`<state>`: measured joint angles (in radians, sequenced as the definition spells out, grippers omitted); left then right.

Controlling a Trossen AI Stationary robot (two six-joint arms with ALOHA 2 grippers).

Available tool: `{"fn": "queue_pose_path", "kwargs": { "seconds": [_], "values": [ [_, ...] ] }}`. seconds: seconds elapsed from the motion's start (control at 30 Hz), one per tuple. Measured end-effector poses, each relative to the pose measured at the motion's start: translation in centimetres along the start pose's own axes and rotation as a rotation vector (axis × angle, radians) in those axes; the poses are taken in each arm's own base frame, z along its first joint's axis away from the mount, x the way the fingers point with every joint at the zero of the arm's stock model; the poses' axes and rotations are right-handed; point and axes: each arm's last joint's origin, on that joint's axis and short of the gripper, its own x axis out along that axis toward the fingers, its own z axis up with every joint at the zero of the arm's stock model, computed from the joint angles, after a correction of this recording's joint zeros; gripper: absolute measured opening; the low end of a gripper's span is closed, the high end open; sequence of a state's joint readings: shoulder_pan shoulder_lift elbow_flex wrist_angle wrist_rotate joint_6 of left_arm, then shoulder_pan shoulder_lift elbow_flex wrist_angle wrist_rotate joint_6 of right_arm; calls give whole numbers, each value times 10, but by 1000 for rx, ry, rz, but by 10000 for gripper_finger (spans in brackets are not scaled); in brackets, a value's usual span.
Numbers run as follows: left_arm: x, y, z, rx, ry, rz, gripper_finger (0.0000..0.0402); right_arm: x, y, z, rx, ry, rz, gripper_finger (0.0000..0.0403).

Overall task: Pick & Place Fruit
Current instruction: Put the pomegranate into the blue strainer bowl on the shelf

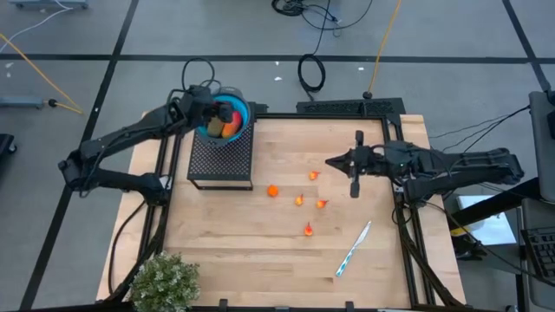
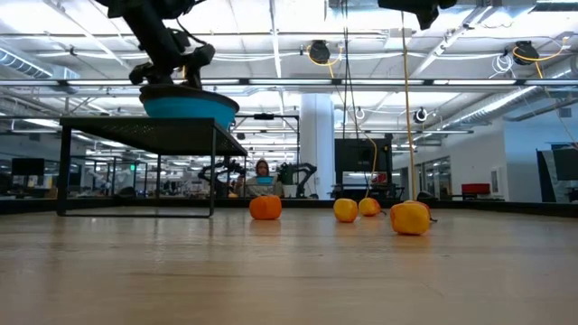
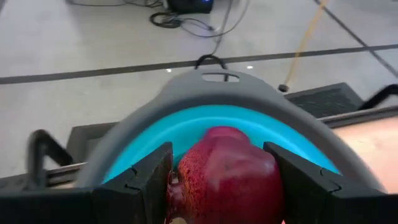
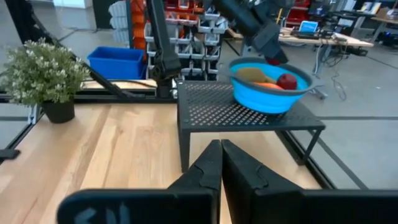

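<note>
**Red fruit going into the bowl**

High view: the left gripper (image 1: pixel 211 111) is hanging over the blue bowl (image 1: pixel 238 108) on the black mesh stand (image 1: pixel 220 160) near the bench's far left corner, while the right gripper (image 1: pixel 333 161) is waiting near the right edge.

Low view: small orange fruits (image 2: pixel 265 207) are lying mid-bench (awaiting pickup, presumably).

Left wrist view: fingers (image 3: pixel 146 180) are clasping a dark red fruit (image 3: pixel 227 177) above the bowl, likely for release.

Right wrist view: its empty fingers (image 4: pixel 208 168) are pressing together.

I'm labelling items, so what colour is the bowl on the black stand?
The bowl is bright blue with a grey rim, clearest in the right wrist view.
</note>
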<state>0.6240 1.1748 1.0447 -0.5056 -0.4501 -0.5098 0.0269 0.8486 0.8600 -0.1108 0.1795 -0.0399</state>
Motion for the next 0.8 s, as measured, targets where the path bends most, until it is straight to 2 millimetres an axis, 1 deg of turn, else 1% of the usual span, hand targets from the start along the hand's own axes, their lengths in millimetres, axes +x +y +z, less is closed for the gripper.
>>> {"fn": "queue_pose_path", "kwargs": {
  "seconds": [0.17,0.27,0.8],
  "values": [
    [4,8,2,-1,11,42,227,-1,-4,0,2,-2,-20,1],
    [5,10,2,39,21,45,228,0,-6,0,5,-2,-34,1],
    [5,9,1,235,35,16,228,0,-9,0,10,-1,-49,1]
  ]
}}
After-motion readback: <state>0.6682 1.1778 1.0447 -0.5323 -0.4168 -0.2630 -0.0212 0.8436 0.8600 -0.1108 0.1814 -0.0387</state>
